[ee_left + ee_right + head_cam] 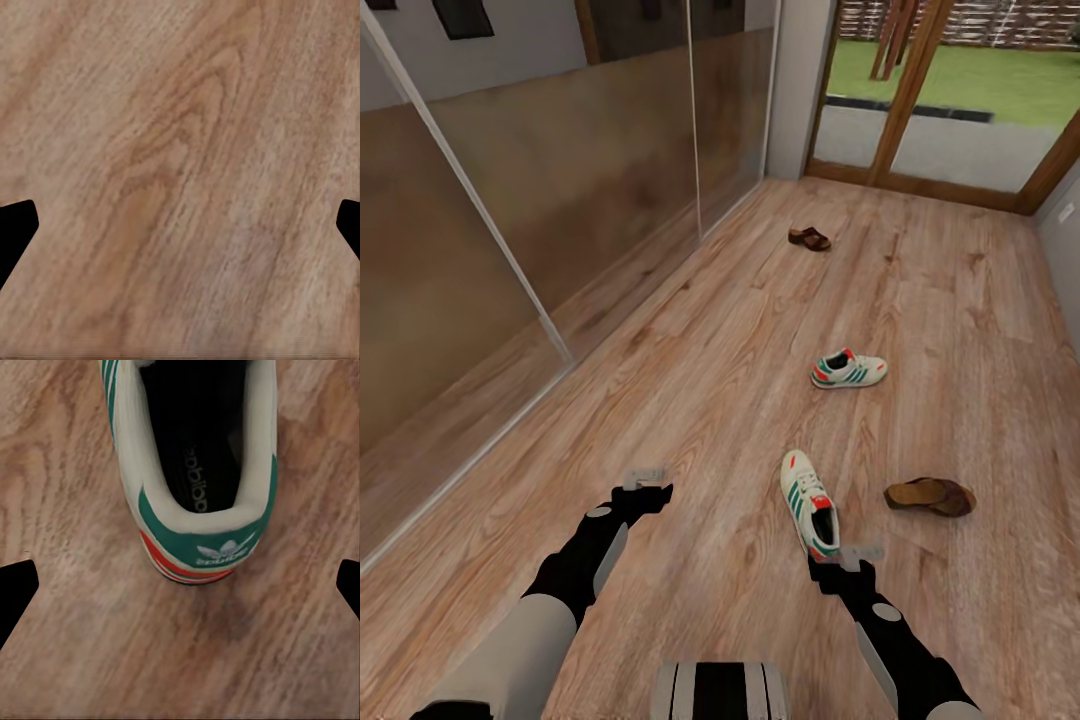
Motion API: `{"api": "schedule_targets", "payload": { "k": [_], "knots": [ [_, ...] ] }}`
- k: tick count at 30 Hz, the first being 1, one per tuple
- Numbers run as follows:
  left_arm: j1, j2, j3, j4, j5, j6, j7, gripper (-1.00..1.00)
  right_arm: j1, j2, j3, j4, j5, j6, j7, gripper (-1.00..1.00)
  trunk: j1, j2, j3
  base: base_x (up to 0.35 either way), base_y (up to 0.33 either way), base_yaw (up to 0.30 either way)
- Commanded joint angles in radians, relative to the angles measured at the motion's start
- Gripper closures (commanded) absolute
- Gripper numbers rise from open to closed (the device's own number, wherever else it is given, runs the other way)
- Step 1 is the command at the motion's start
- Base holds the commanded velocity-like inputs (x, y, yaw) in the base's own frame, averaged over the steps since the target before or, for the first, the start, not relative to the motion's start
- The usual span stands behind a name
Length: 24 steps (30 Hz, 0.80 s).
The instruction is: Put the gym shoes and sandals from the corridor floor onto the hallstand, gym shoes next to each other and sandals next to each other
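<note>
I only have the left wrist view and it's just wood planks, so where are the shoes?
Observer: The nearest gym shoe lies on the corridor floor just ahead of the right tool, heel toward it.
Operator: Is that tool open?
Observer: Yes; in the right wrist view its fingers sit wide apart, with the shoe's heel ahead of them, not between them.
Operator: And the other gym shoe?
Observer: The second gym shoe lies farther ahead, apart from the first.
Operator: Sandals?
Observer: One sandal lies right of the near shoe; the other sandal lies far ahead, toward the glass door.
</note>
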Motion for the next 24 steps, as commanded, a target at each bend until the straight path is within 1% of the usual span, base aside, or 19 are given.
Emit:
{"api": "schedule_targets", "payload": {
  "k": [1, 3, 5, 14, 20, 24],
  "knots": [
    [0.0, 0.0, 0.0, -0.002, 0.001, 0.006, -0.002, -1.0, 0.0, 0.0, -0.001, 0.001, -0.001, -0.003, 0.001, -1.0, 0.0, -0.001, -0.006, 0.0, 0.0, 0.0],
    [0.0, 0.0, 0.0, -0.002, 0.001, 0.006, -0.002, -1.0, 0.0, 0.0, -0.001, 0.001, -0.001, -0.003, 0.001, -1.0, 0.001, -0.001, -0.017, 0.0, 0.0, 0.0],
    [0.0, 0.0, 0.0, -0.002, 0.0, 0.006, -0.002, -1.0, 0.0, 0.0, -0.001, 0.001, -0.001, -0.003, 0.001, -1.0, 0.001, -0.001, -0.02, 0.0, 0.0, 0.0],
    [0.0, 0.001, 0.0, -0.002, 0.0, 0.006, -0.002, -1.0, 0.0, 0.0, 0.0, 0.001, -0.001, -0.003, 0.001, -1.0, 0.001, -0.001, -0.024, 0.001, 0.0, 0.0],
    [0.0, 0.001, 0.0, -0.002, 0.0, 0.006, -0.002, -1.0, 0.0, 0.0, 0.0, 0.001, -0.001, -0.003, 0.001, -1.0, 0.001, -0.001, -0.025, 0.192, 0.0, 0.0],
    [0.0, 0.001, 0.0, -0.002, -0.001, 0.006, -0.002, -1.0, 0.0, -0.001, 0.0, 0.001, -0.001, -0.003, 0.001, -1.0, 0.001, -0.001, -0.025, 0.105, 0.0, 0.0]
  ]
}}
